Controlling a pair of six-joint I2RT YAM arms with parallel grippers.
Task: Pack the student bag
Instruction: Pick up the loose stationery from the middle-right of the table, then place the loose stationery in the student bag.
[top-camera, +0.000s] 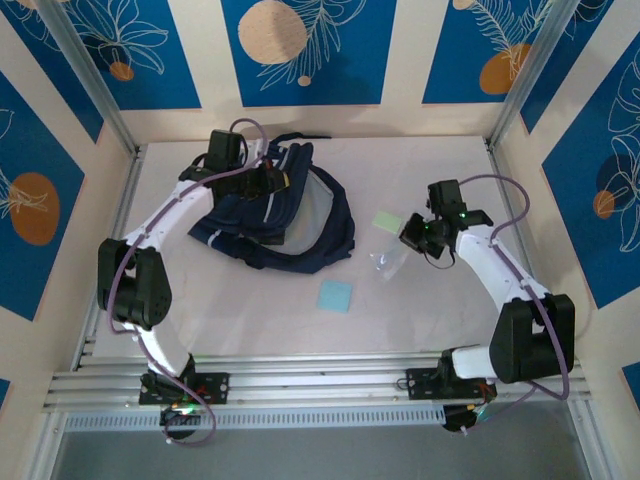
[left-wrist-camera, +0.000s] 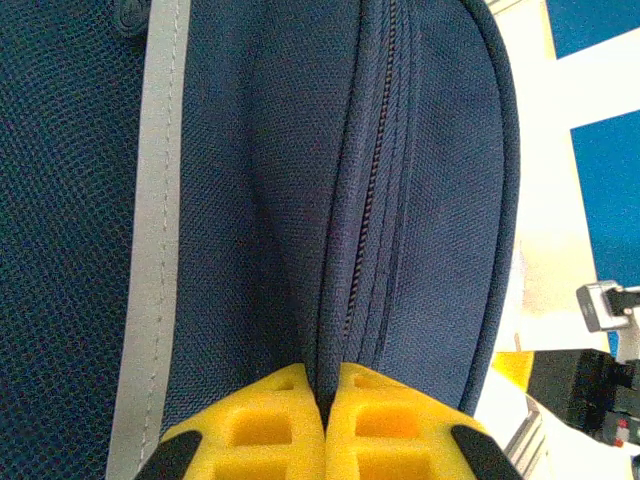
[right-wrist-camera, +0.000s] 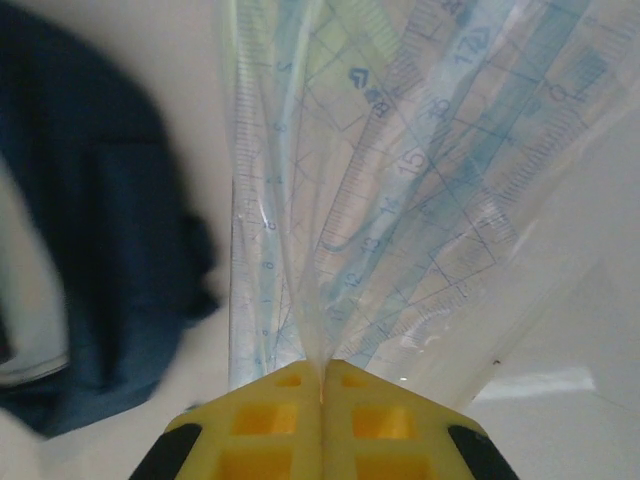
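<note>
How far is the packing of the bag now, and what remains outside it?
Done: the student bag looks open, and a dark item is visibly inside it. In hand: the left gripper pinches the bag's fabric beside the zipper, and the right gripper is shut on the clear packet of rulers. Left: that packet, the green pad and the blue pad are all outside the bag.

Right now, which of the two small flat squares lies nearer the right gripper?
The pale green square, beside the right gripper; the blue square lies farther away.
</note>
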